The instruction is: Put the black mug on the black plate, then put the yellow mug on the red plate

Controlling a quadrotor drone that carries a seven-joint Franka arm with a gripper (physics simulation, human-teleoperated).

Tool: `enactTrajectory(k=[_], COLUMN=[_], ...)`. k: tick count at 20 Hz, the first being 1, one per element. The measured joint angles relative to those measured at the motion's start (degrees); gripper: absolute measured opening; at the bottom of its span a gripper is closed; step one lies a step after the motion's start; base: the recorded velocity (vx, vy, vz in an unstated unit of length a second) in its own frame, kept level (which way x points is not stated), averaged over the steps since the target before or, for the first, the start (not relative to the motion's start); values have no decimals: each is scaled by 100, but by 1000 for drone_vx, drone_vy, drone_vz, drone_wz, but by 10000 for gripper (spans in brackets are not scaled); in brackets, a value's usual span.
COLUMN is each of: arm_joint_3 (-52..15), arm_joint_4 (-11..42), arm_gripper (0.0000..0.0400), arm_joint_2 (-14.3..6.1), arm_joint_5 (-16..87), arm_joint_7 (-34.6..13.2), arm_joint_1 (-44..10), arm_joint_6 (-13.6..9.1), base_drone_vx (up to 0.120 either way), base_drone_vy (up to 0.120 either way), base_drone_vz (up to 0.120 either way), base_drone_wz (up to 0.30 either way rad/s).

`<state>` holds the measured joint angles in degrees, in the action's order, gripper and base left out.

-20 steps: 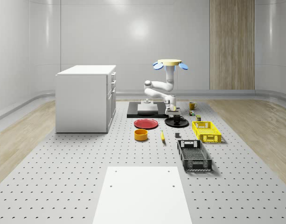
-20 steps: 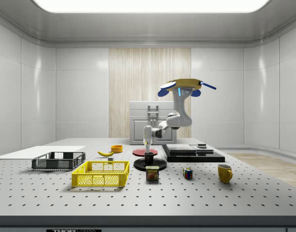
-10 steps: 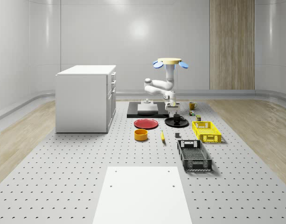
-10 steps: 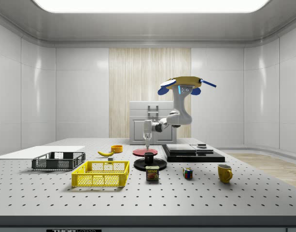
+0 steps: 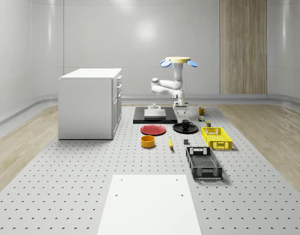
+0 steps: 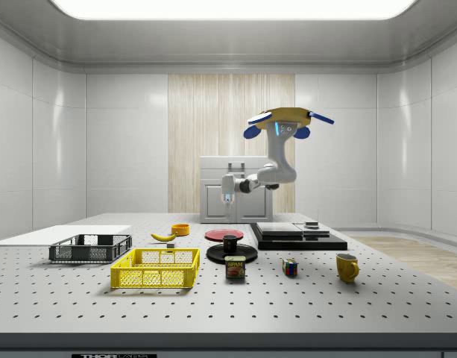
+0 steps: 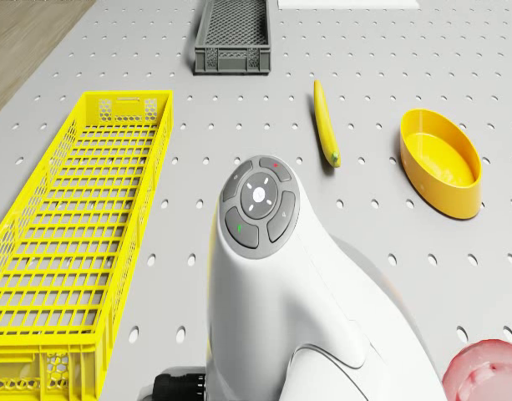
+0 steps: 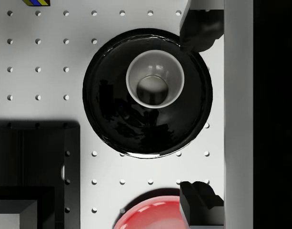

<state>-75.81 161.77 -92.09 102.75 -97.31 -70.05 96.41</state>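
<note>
The black mug (image 8: 155,78) now stands free on the black plate (image 8: 112,114), so the first placement looks done. Above the plate, the end effector (image 6: 227,198) has risen clear, fingers spread and empty. Beyond the plate, the yellow mug (image 5: 201,111) waits on the desk (image 5: 91,161), with the drone (image 6: 282,120) hovering higher than before.

We see bright, even light from a ceiling panel (image 6: 228,7), soft glare streaks on the walls, white glints on the black plate (image 8: 146,93) beneath the gripper, faint shadows throughout.
</note>
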Motion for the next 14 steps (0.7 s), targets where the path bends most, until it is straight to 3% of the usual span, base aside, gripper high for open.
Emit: enactTrajectory(k=[4, 8, 14], arm_joint_3=[-10, -13, -13], arm_joint_4=[4, 5, 7], arm_gripper=[400, 400, 400], arm_joint_2=[22, 41, 67], arm_joint_5=[-3, 1, 8], arm_joint_7=[6, 11, 16], arm_joint_1=[9, 15, 22], arm_joint_6=[-25, -44, -69], base_drone_vx=[-10, -120, -120], base_drone_vy=[0, 10, 120], base_drone_vz=[120, 10, 0], base_drone_wz=[0, 0, 0])
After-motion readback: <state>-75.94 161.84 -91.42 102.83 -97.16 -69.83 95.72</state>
